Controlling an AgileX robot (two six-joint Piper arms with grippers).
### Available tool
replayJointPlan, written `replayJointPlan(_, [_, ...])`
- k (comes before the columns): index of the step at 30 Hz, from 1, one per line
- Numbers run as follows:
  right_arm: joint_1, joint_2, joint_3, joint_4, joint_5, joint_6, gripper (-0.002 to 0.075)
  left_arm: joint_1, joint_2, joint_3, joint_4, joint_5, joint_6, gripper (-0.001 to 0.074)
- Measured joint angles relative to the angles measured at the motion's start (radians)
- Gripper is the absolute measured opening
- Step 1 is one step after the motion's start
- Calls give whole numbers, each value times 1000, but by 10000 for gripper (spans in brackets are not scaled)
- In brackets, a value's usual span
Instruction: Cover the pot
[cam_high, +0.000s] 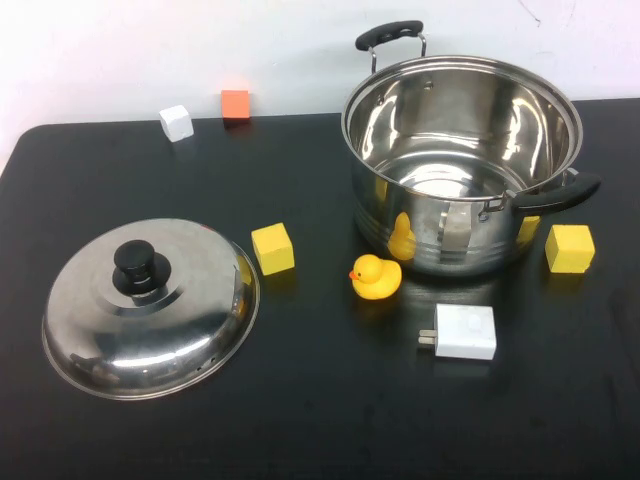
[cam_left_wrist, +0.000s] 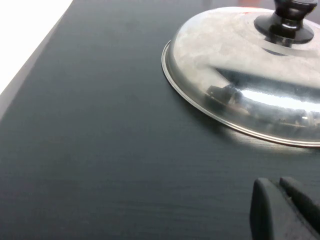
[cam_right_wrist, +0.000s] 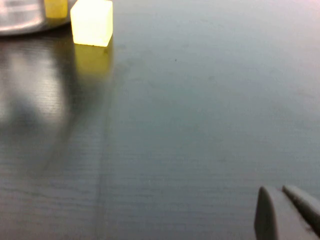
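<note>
The pot (cam_high: 470, 130) stands open and empty at the right rear of the black table; one black handle points to the back and the other to the right. Its domed steel lid (cam_high: 150, 310) with a black knob (cam_high: 140, 265) lies knob-up at the front left, well apart from the pot. Neither arm shows in the high view. My left gripper (cam_left_wrist: 274, 181) is shut and empty, well above the table a short way from the lid's rim (cam_left_wrist: 240, 85). My right gripper (cam_right_wrist: 276, 189) is shut and empty over bare table, away from the pot's base (cam_right_wrist: 20, 17).
A yellow cube (cam_high: 273, 248) and a rubber duck (cam_high: 376, 277) lie between the lid and the pot, and a white charger lies in front of the pot. Another yellow cube (cam_high: 569, 248) sits to the right of the pot and shows in the right wrist view (cam_right_wrist: 91, 22). A white cube (cam_high: 176, 122) and an orange cube (cam_high: 235, 104) sit at the back left.
</note>
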Motion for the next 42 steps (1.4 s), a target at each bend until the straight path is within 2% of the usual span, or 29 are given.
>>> replayJointPlan(32, [0,0,0,0,0,0,-2,0,0,2,-7,-34,0,-3])
replayJointPlan(36, [0,0,0,0,0,0,-2,0,0,4,-8,-129,0,-3])
replayJointPlan(42, [0,0,0,0,0,0,-2,0,0,4,-11,-458,0,-3])
